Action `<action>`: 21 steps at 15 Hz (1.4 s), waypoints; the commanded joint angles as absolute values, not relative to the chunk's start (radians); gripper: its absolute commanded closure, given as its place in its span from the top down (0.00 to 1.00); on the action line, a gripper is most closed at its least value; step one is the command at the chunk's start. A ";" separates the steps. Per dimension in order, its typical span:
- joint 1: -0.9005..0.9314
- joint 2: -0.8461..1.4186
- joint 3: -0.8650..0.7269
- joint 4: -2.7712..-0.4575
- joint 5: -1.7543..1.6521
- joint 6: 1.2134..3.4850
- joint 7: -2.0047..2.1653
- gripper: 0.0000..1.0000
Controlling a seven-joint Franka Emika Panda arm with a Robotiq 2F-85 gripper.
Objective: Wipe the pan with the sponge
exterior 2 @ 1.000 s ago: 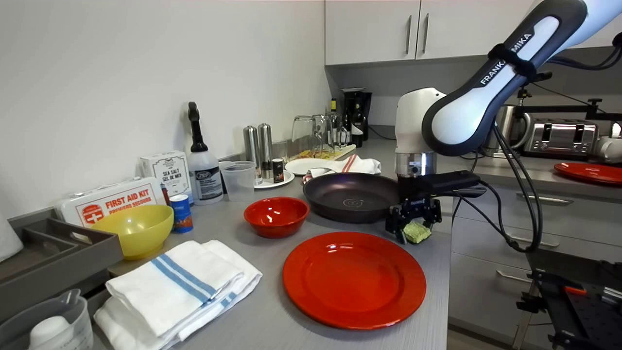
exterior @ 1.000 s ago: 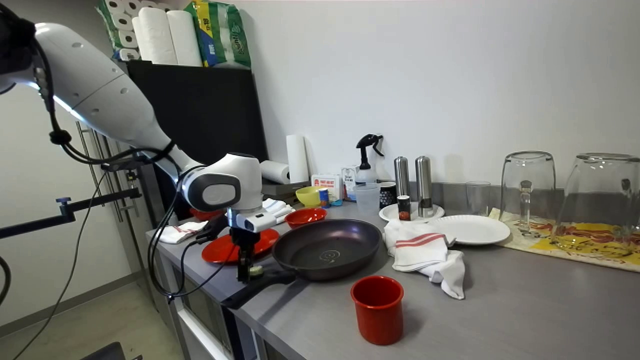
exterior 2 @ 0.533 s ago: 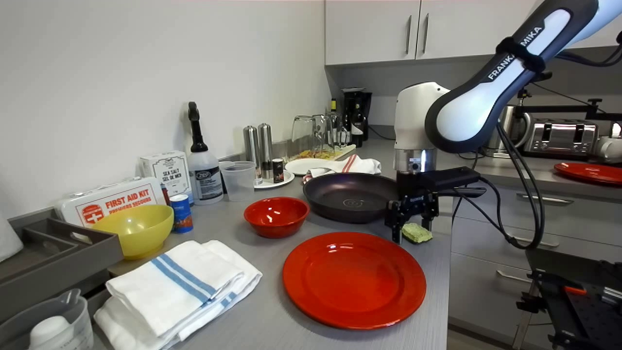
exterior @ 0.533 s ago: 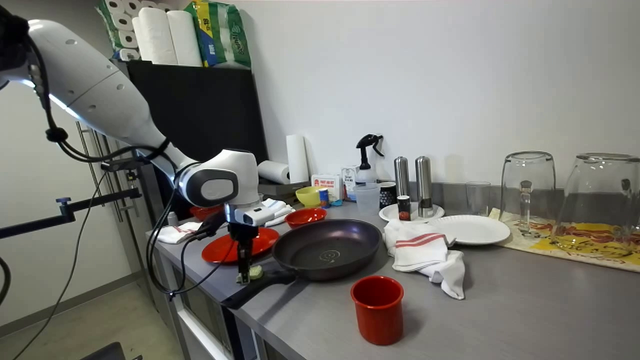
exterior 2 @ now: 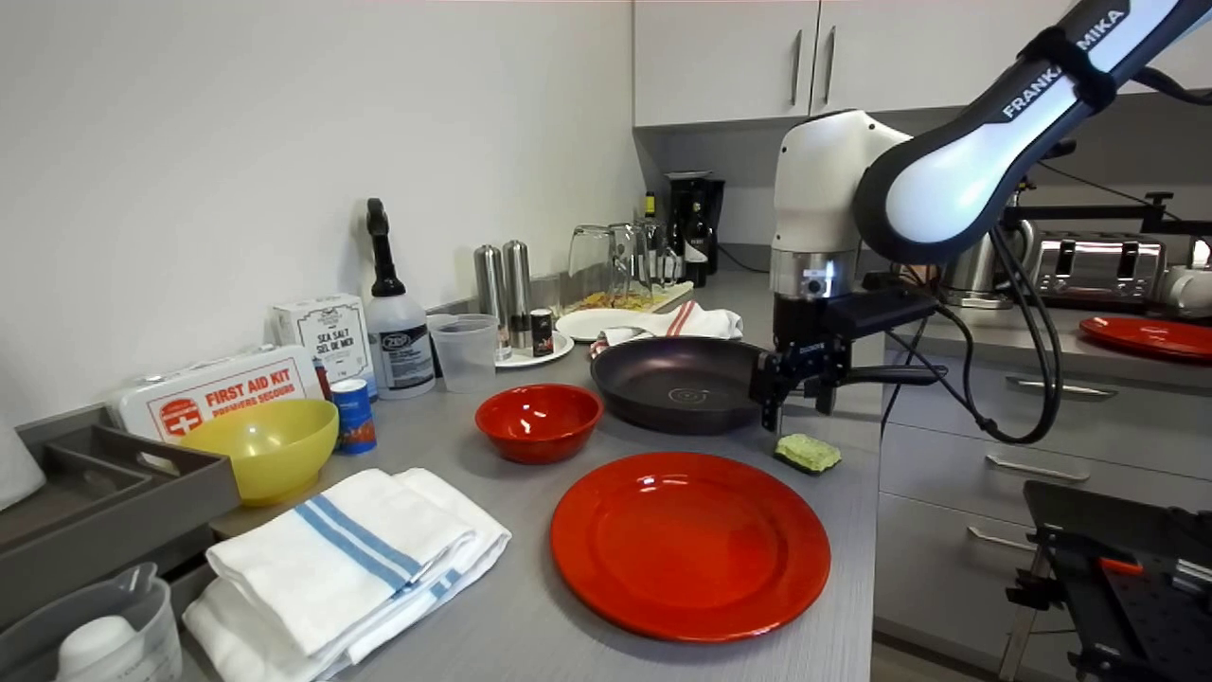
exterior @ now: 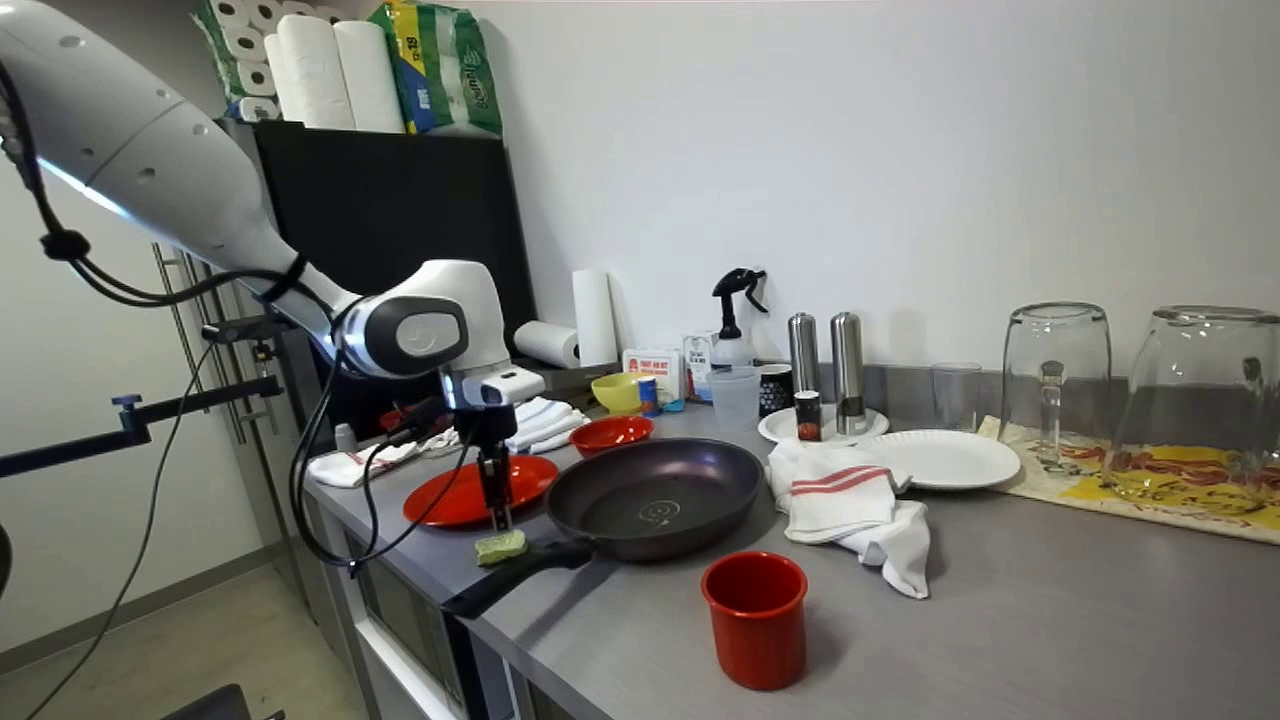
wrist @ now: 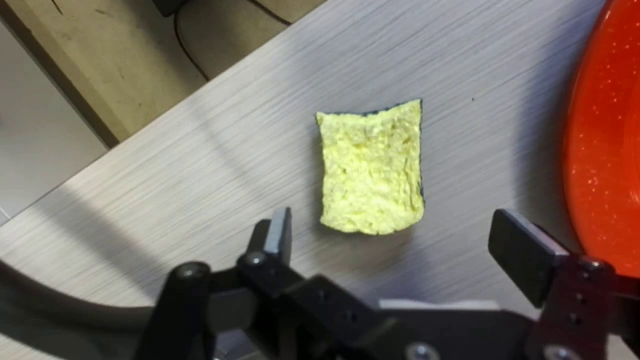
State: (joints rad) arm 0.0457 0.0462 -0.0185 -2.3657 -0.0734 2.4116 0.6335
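Note:
The yellow-green sponge [wrist: 371, 170] lies flat on the grey counter, near its edge and beside the pan's handle [exterior: 515, 580]. It shows in both exterior views, as sponge [exterior: 500, 547] and sponge [exterior 2: 808, 453]. My gripper [exterior 2: 800, 417] hovers just above it, pointing down. In the wrist view the gripper [wrist: 394, 225] is open, its jaws wide apart with nothing between them, and the sponge rests beyond the fingertips, untouched. The black pan [exterior: 655, 500] sits on the counter beside the gripper, its inside bare; the arm covers part of pan [exterior 2: 686, 384].
A red plate [exterior 2: 689, 545] lies close to the sponge, with a red bowl [exterior 2: 540, 423] behind it. The red cup [exterior: 755, 620] stands in front of the pan. A white cloth [exterior: 850, 500] with red stripes lies beside the pan. The counter edge [wrist: 210, 82] runs close by.
My gripper has opened and let go of the sponge, then risen away from it. The sponge, tilted between the jaws a second ago, now lies flat on the counter.

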 commanded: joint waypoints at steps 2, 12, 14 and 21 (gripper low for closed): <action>0.025 -0.046 -0.016 -2.373 -0.181 2.349 0.636 1.00; -0.070 -0.089 -0.026 -2.322 -0.154 2.323 0.998 1.00; -0.074 -0.081 -0.025 -2.305 -0.134 2.288 1.079 1.00; -0.059 -0.092 -0.016 -2.303 -0.111 2.239 1.144 1.00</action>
State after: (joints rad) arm -0.0692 -0.0748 -0.0236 -2.3057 -0.1273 2.2759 1.1574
